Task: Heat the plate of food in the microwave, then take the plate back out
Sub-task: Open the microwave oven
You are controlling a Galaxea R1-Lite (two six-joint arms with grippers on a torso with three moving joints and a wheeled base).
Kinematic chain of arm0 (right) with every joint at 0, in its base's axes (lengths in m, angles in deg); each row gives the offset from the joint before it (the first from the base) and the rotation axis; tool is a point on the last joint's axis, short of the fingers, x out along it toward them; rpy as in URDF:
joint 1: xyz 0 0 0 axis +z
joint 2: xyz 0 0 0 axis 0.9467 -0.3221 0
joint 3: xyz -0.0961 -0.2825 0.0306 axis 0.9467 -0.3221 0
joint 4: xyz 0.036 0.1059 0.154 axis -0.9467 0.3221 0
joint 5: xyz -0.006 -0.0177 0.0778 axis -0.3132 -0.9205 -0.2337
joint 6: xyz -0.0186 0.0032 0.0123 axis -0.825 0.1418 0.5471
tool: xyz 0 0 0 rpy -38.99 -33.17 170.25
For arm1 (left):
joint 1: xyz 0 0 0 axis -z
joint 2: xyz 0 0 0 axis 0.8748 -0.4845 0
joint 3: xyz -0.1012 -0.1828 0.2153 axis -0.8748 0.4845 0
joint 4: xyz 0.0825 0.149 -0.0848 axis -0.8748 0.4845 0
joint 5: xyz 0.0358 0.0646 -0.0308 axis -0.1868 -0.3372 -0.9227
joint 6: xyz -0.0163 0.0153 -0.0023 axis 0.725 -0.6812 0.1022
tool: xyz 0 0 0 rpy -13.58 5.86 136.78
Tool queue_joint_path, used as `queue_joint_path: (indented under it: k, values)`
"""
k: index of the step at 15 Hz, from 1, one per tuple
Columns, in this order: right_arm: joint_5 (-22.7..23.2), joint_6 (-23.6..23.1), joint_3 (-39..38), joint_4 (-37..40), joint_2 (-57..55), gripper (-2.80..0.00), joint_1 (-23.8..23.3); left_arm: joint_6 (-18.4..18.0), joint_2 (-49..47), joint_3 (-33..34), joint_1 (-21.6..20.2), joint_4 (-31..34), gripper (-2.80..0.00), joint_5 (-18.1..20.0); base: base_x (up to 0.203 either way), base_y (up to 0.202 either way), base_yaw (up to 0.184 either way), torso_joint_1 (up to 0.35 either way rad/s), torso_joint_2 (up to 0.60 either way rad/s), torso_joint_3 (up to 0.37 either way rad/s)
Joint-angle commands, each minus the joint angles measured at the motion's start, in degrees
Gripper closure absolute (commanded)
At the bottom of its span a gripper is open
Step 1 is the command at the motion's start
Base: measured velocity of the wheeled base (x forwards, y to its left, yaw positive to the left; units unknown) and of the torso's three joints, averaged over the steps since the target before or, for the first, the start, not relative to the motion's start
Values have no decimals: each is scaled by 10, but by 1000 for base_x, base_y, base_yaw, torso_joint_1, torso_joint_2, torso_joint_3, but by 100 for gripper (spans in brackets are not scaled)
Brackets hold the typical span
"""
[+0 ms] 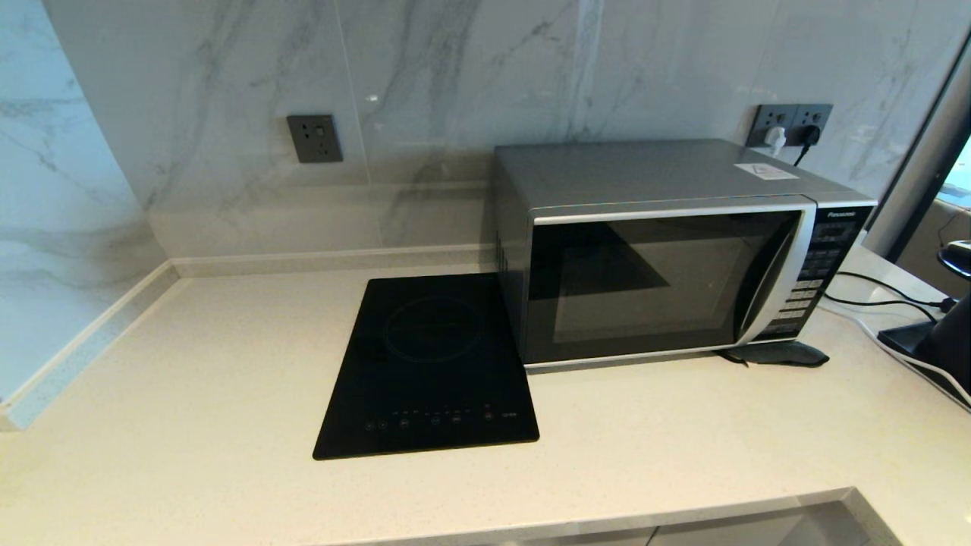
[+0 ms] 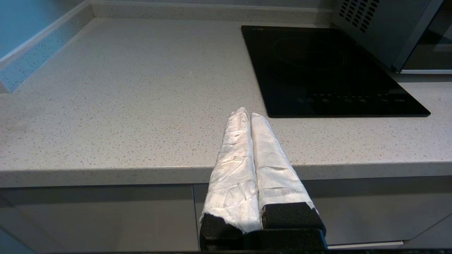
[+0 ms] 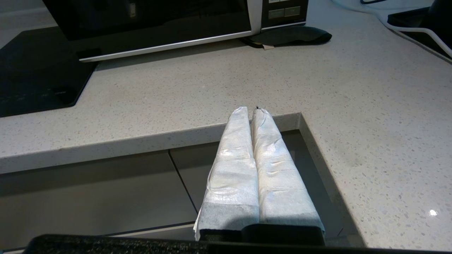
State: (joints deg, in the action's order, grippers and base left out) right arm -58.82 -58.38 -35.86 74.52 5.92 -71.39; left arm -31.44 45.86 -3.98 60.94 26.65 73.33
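Observation:
The silver microwave (image 1: 667,250) stands on the counter at the back right, its dark glass door closed; its curved handle (image 1: 770,280) and button panel (image 1: 823,265) are on its right side. The plate of food is out of view. My left gripper (image 2: 249,113) is shut and holds nothing; it hovers at the counter's front edge, left of the hob. My right gripper (image 3: 251,110) is also shut and holds nothing, at the counter's front edge below the microwave (image 3: 152,24). Neither arm shows in the head view.
A flat black induction hob (image 1: 428,368) lies left of the microwave. A dark pad (image 1: 777,353) sits at the microwave's front right corner. Cables and a black appliance (image 1: 937,341) are at the far right. The counter juts forward at the front right (image 3: 300,116).

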Motion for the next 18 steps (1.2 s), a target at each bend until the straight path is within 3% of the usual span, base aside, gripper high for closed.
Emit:
queue_joint_path:
  k: [1, 18]
  values:
    - [0, 0, 0, 0, -1, 0, 0, 1, -1, 0, 0, 0, 0, 0, 0, 0, 0, 0, 0, 0]
    - [0, 0, 0, 0, -1, 0, 0, 1, -1, 0, 0, 0, 0, 0, 0, 0, 0, 0, 0, 0]
